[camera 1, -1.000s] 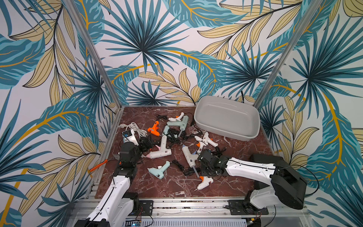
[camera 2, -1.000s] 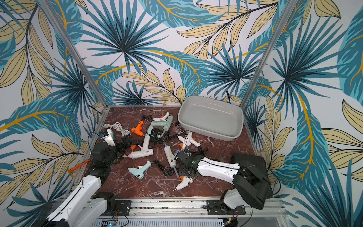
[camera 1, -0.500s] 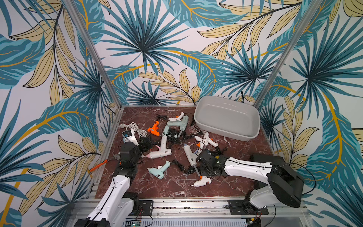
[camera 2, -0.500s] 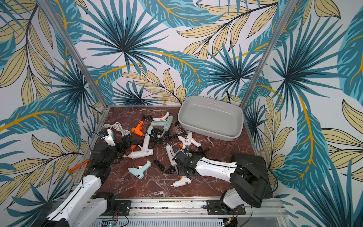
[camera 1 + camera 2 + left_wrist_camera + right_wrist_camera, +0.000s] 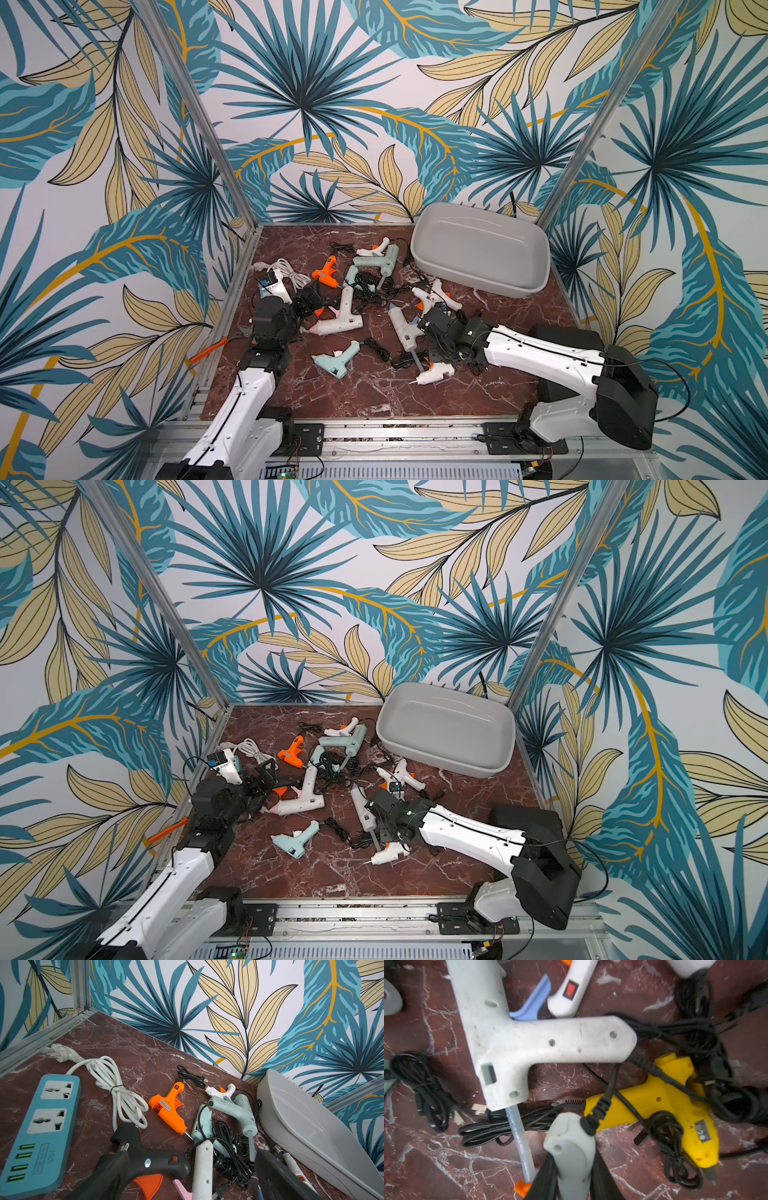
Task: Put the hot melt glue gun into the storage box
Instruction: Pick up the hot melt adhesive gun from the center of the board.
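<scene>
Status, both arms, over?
Right fingers shut on small white glue gun; left fingers open over black gun. Storage box empty. Tangled black cords may snag.

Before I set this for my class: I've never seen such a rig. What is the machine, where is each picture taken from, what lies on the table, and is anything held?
Two white robot arms stand at the near edge of a marble table. Two pictures look down on the whole scene; the other two come from a camera on each arm's wrist. On the table lie many glue guns with tangled cords, a blue power strip and an empty grey storage box. The left pincer is open, holding nothing. The right pincer is shut on the handle of a small white glue gun.
</scene>
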You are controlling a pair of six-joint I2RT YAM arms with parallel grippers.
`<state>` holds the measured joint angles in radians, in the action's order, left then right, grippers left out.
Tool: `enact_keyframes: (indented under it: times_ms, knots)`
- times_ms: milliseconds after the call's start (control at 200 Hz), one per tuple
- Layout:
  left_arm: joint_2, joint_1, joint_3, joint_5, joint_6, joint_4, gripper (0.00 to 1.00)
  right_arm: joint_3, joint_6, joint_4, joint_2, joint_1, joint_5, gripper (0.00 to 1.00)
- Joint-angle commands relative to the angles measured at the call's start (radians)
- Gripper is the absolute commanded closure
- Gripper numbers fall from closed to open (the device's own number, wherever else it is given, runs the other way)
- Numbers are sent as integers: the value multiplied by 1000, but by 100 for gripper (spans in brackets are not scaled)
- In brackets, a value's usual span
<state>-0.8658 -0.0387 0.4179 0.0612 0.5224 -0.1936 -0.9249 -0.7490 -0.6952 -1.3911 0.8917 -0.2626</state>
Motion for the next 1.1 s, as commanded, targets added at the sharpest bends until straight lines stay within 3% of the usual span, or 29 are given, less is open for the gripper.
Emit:
enact_keyframes:
  times_ms: [0,371,636,816,1092]
  knots:
    - [0,-2,34,15,16,-1,0,-55,53,-103,33,0,-73,100]
    - [-1,-1,125,134,32,116,0,-231,140,-168,120,-2,-155,100]
    - [-35,-2,208,367,33,165,0,-314,195,-116,169,-2,-283,100]
    - [-60,-2,258,508,38,194,0,-342,218,-17,179,-18,-234,100]
    - [-86,-3,246,554,61,143,0,-376,240,94,153,-69,-141,100]
